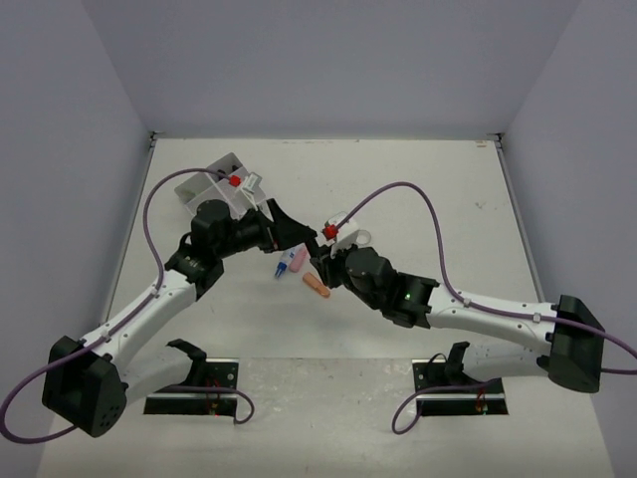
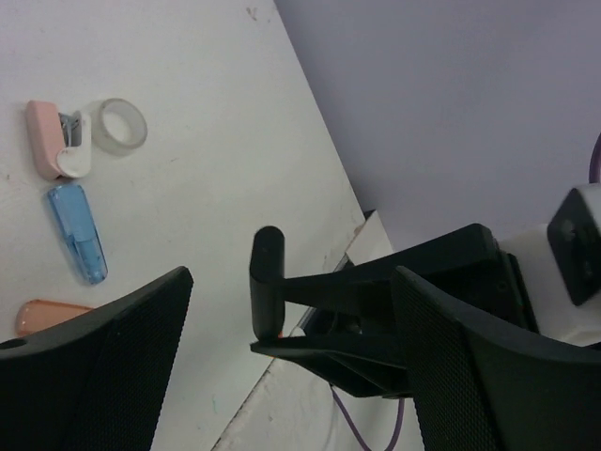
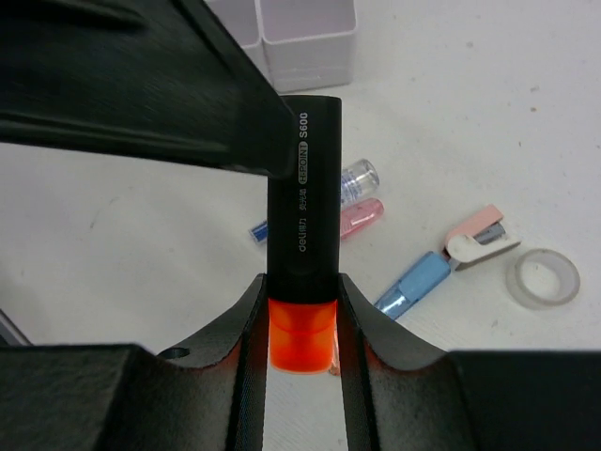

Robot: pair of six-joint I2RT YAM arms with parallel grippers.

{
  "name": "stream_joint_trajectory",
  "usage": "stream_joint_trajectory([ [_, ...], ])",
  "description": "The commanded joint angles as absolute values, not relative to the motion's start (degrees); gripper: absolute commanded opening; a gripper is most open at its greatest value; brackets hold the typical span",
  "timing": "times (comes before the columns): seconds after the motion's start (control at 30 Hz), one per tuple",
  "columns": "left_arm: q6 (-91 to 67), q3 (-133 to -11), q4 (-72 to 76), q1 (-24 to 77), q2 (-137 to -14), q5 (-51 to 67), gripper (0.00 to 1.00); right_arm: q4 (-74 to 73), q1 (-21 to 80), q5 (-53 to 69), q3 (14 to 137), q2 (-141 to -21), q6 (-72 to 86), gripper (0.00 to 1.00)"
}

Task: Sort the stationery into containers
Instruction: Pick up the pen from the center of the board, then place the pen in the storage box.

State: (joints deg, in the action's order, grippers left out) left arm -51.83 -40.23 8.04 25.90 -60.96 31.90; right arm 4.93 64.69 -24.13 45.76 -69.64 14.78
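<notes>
My right gripper (image 3: 302, 319) is shut on an orange highlighter (image 3: 302, 334) with a long black barrel (image 3: 302, 188), held tilted above the table. My left gripper (image 2: 291, 282) is open wide. In its wrist view the black barrel (image 2: 266, 282) stands between its two fingers (image 2: 113, 357) without touching them. One left finger (image 3: 141, 94) crosses the barrel's top end in the right wrist view. In the top view the two grippers meet mid-table, the left (image 1: 294, 231) and the right (image 1: 323, 261). The white divided tray (image 1: 214, 184) stands at the back left, behind the left wrist.
Loose on the table lie a pink highlighter (image 3: 362, 216), a blue highlighter (image 3: 413, 285), a thin blue pen (image 3: 255, 228), a pink-and-white item (image 3: 481, 240), a clear tape roll (image 3: 543, 278) and a peach highlighter (image 1: 317, 286). Purple cables loop over both arms.
</notes>
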Motion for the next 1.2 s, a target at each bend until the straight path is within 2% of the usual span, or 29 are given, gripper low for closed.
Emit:
stream_joint_trajectory([
  [0.0,-52.9,-40.9,13.7,26.7,-63.7,35.0,0.83,11.6,65.8,-21.5,47.3,-66.1,9.8,0.00],
  [0.03,-53.0,-41.1,13.8,26.7,-64.4,34.8,0.78,11.6,65.9,-21.4,47.3,-65.8,9.6,0.00],
  [0.23,-53.4,-43.3,14.6,27.8,-66.8,34.5,0.16,13.0,66.1,-21.3,46.6,-65.2,8.3,0.00],
  [0.3,-52.6,-45.2,14.2,27.8,-67.1,33.6,0.02,13.1,66.1,-22.1,46.5,-65.6,8.1,0.02],
  [0.33,-51.6,-46.8,13.3,27.8,-67.3,32.5,0.00,13.0,66.0,-23.1,46.4,-65.9,8.3,0.25],
  [0.37,-49.8,-48.1,10.9,27.8,-67.6,30.9,0.00,12.9,66.1,-24.6,46.2,-66.2,8.9,0.71],
  [0.4,-47.3,-50.6,6.8,27.8,-67.9,26.4,0.00,12.7,65.9,-27.7,45.9,-66.3,9.9,0.92],
  [0.43,-45.4,-53.4,3.0,27.8,-68.2,20.8,0.00,12.1,65.6,-31.0,45.7,-66.3,10.9,0.99],
  [0.47,-42.8,-55.0,-2.5,27.7,-68.9,16.8,0.00,10.8,65.2,-32.4,45.5,-65.9,12.6,0.99],
  [0.53,-39.3,-63.8,-12.9,27.3,-71.3,-9.1,0.00,7.1,62.6,-36.8,44.2,-64.0,16.9,0.99],
  [0.6,-38.8,-68.9,-19.0,24.8,-75.0,-24.6,0.00,3.5,60.0,-37.7,42.9,-61.3,21.2,0.99],
  [0.67,-39.4,-73.7,-19.7,21.2,-80.0,-32.3,0.00,2.3,57.4,-36.9,40.7,-57.9,24.3,0.99],
  [0.8,-36.3,-80.9,-16.7,13.8,-89.0,-38.9,0.00,2.2,55.3,-34.3,37.4,-53.3,24.7,0.99],
  [0.93,-29.5,-87.4,-12.2,12.5,-98.4,-46.0,0.00,2.5,55.1,-32.5,36.8,-51.6,25.0,0.99],
  [1.17,-30.8,-95.6,-16.3,12.3,-108.7,-53.0,0.00,3.2,55.0,-30.6,37.0,-53.2,24.9,0.99],
])
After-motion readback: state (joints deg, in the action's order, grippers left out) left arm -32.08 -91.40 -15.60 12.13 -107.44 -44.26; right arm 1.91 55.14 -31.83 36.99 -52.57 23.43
